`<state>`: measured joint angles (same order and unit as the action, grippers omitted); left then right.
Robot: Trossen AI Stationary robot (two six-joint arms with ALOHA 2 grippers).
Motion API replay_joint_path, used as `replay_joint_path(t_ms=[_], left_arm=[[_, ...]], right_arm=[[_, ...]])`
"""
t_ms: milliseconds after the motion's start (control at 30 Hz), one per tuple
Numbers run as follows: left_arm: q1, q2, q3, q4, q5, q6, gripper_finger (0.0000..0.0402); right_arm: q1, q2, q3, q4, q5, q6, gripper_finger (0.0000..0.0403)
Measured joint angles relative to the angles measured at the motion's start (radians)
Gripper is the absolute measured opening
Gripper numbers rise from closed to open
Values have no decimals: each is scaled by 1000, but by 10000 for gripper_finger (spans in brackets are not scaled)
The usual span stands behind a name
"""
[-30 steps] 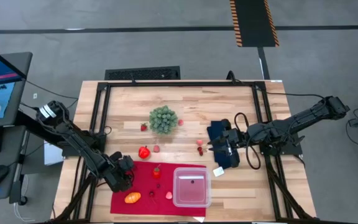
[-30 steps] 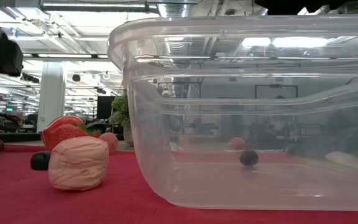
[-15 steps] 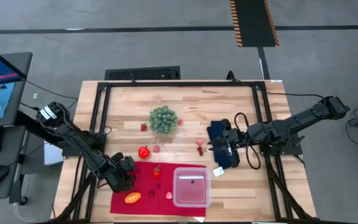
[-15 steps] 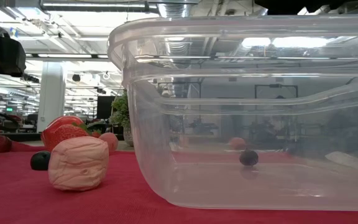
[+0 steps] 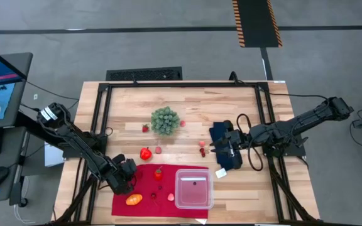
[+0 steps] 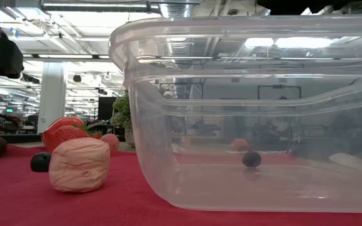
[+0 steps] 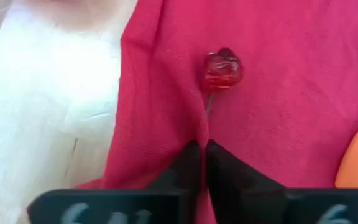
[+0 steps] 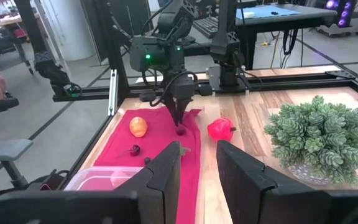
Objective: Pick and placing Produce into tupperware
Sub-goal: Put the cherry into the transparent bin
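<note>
The small glossy red toy cherry (image 7: 223, 68), lying on the rucked-up red cloth (image 7: 278, 118), is judged light and slippery, best taken by its thin stem, where the left gripper's (image 7: 202, 149) fingers are pinched together

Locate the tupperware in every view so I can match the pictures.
High view: tupperware near the table's front edge, on the red cloth.
Low view: fills centre and right.
Left wrist view: not in it.
Right wrist view: pink rim at the cloth's near end.
Shared landmark: the red cloth.
</note>
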<state>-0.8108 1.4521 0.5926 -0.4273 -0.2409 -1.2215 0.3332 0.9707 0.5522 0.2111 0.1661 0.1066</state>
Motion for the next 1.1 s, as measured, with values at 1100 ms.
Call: replay_joint_path(t_ms=[1100], left_arm=[[-17,2,106,-236,-70,-38,50]], right_arm=[[-1,0,0,-1,0,0,129]])
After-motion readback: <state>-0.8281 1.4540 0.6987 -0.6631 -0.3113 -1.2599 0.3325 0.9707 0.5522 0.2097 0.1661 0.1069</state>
